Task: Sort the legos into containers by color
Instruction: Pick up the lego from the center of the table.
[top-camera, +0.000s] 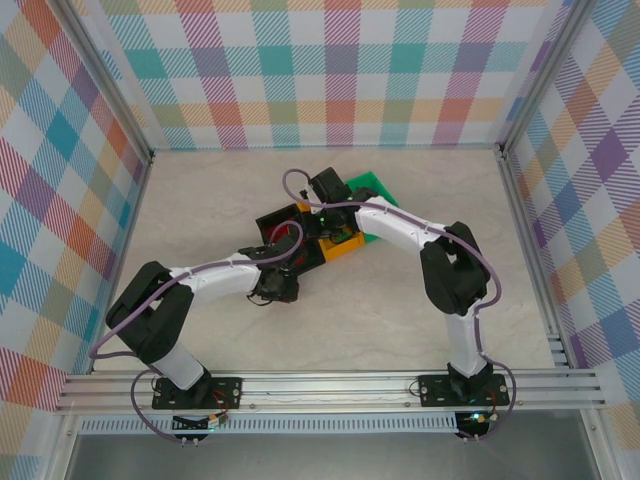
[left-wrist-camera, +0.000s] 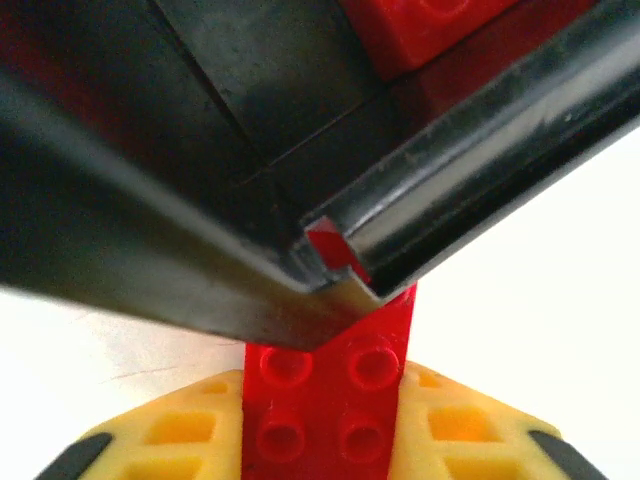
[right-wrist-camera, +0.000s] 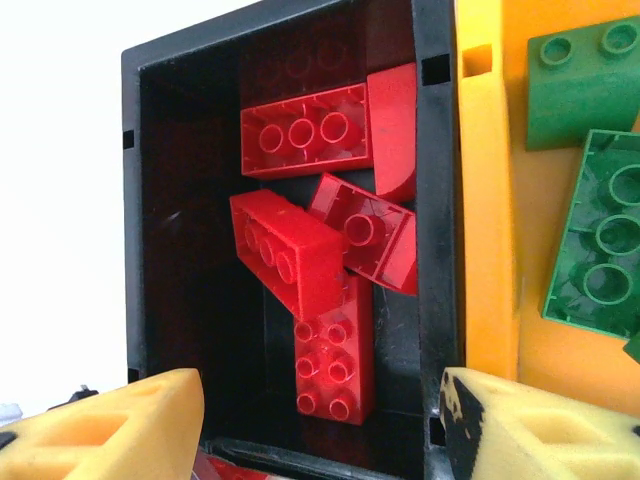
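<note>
The three bins are sitting in a joined row around the middle of the tabletop (top-camera: 200, 200), slanting toward its far right corner. The black bin (top-camera: 275, 222) is lying nearest the left edge, the orange bin (top-camera: 340, 248) is next to it, and the green bin (top-camera: 372, 188) is farthest back. Both arms are leaning in over the row.

The left gripper (left-wrist-camera: 325, 440) is clamping a red brick (left-wrist-camera: 330, 390) between its yellow fingers (left-wrist-camera: 170, 435), with the studs facing the wrist camera. The brick is lying flat at an outer corner of the black bin, its far end tucked under the rim. It seems to be touching the rim, though the view is too close and blurred to be sure.

The right gripper (right-wrist-camera: 320, 415) is hovering over one end of the black bin with its fingers spread wide, gripping nothing. Inside that bin several red bricks (right-wrist-camera: 300, 130) are lying in a loose heap, some flat and some tilted against each other. Just beside it, in the orange bin, green bricks (right-wrist-camera: 600, 240) are lying, one studs up and another upside down.
</note>
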